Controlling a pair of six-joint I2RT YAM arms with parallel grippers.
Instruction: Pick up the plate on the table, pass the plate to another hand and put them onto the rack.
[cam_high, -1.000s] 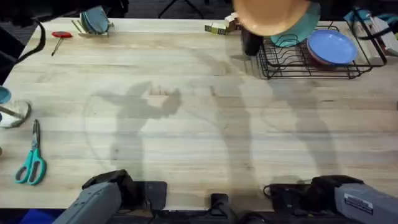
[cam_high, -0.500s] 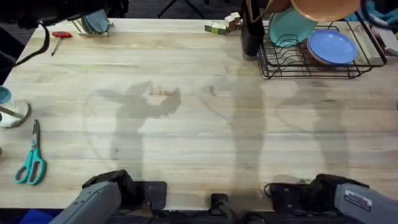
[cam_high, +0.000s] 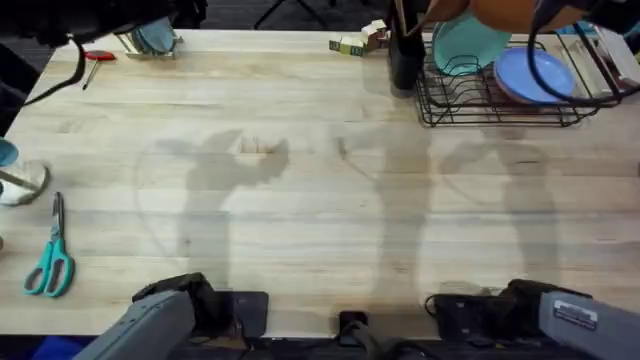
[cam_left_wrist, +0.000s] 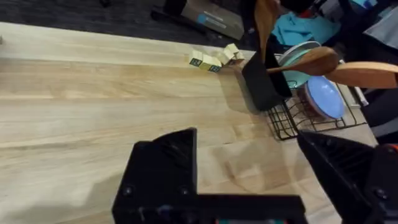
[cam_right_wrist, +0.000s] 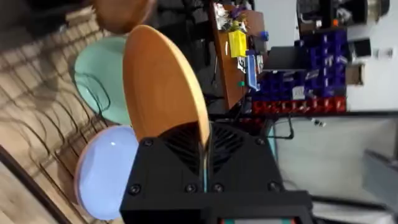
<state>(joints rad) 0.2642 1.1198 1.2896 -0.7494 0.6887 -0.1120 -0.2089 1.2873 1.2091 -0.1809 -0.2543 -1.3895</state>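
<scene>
Left gripper (cam_left_wrist: 249, 180) spread and empty over the table (cam_high: 300, 180). Further right, the plate (cam_right_wrist: 165, 81) now carried from beside the rack (cam_high: 500, 105) to above it, pinched by the right gripper (cam_right_wrist: 204, 163) (handover evidently done); slotting remains

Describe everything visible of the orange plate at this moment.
The orange plate is round, shallow and matte orange-tan with a raised rim, plain all over. It is off the table, held by its edge in the right end effector, which is shut on the rim. It hangs tilted over the black wire rack, above the teal plate and light-blue plate.
</scene>
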